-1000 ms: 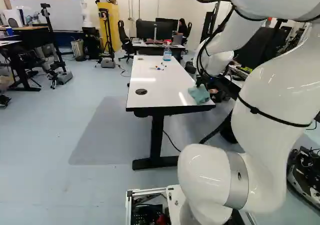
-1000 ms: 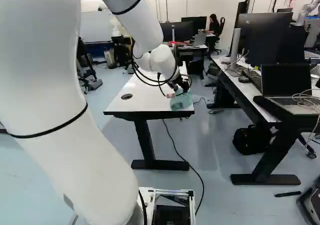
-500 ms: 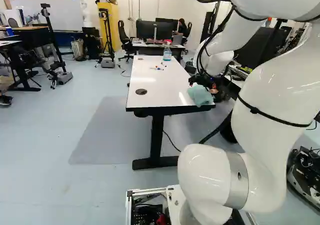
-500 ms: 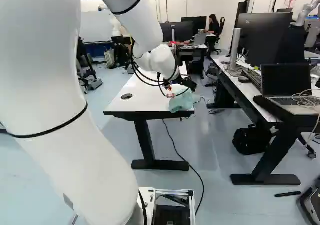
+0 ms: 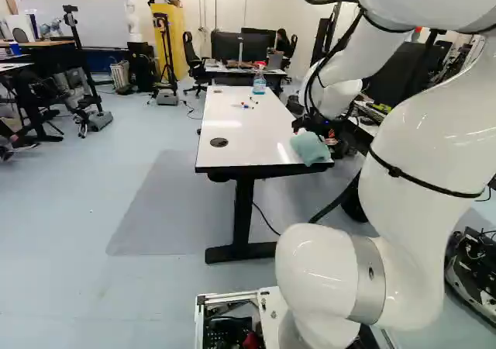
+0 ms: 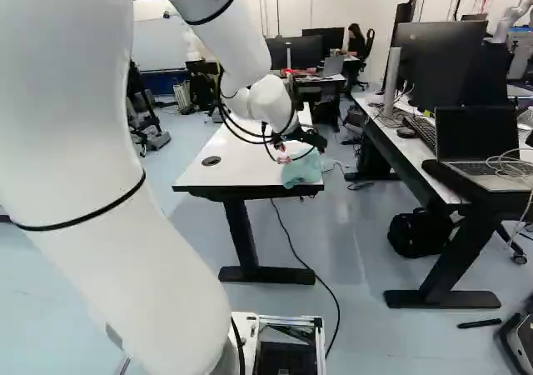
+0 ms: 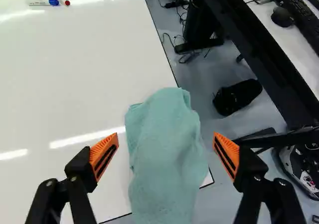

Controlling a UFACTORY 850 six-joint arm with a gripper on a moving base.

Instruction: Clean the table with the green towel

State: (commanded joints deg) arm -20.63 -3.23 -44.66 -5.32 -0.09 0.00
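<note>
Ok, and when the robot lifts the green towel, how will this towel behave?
The green towel looks soft and wrinkled, so it will probably sag and fold. It likely will not roll, being a loose heap. It may droop first where it overhangs the table's corner.

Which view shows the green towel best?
The wrist view: the towel lies large and unblocked between the gripper's open fingers. Both base views show it small, at the table's near corner, beside the gripper.

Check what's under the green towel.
Under the towel is the table, near one corner; its white top shows beside the cloth. Anything else beneath is covered, so I can't tell.
</note>
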